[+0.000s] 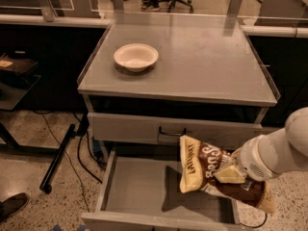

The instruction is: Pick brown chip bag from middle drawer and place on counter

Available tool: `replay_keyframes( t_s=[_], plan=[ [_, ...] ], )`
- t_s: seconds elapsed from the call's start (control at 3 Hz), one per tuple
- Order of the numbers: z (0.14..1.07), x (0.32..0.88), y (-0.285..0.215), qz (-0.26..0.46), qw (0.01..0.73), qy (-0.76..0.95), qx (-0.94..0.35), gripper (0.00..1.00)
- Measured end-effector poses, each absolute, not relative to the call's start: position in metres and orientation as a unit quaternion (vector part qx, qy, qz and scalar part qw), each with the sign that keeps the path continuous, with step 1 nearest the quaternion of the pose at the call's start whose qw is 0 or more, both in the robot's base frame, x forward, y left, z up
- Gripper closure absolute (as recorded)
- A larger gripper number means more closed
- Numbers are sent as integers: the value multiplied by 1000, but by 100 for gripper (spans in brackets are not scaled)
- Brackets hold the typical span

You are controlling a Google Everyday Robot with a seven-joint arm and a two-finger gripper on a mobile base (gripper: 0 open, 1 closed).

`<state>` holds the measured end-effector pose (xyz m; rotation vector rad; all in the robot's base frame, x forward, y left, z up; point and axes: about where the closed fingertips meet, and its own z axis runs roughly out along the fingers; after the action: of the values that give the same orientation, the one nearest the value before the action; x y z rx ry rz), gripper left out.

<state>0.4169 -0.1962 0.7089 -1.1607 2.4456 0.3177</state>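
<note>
The brown chip bag (208, 170), dark brown with cream-yellow ends and white script, hangs in the air above the right part of the open middle drawer (139, 186). My gripper (230, 173) is shut on the bag's right half, at the end of my white arm (276, 153) that comes in from the right. The bag casts a shadow on the drawer's grey floor. The counter (211, 66) is the broad grey cabinet top above, higher than the bag.
A white round bowl (136, 57) sits on the left part of the counter. A closed drawer front with a dark handle (172, 131) lies between counter and open drawer. Cables and a black pole (60, 155) lie on the floor at left. A shoe (12, 206) shows at bottom left.
</note>
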Motion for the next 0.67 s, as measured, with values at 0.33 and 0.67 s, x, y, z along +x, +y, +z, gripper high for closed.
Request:
replay_keyframes(
  t_s=[0.33, 0.67],
  plan=[
    [708, 417, -191, 112, 208, 877, -419, 100],
    [729, 444, -201, 102, 233, 883, -394, 100]
  ],
)
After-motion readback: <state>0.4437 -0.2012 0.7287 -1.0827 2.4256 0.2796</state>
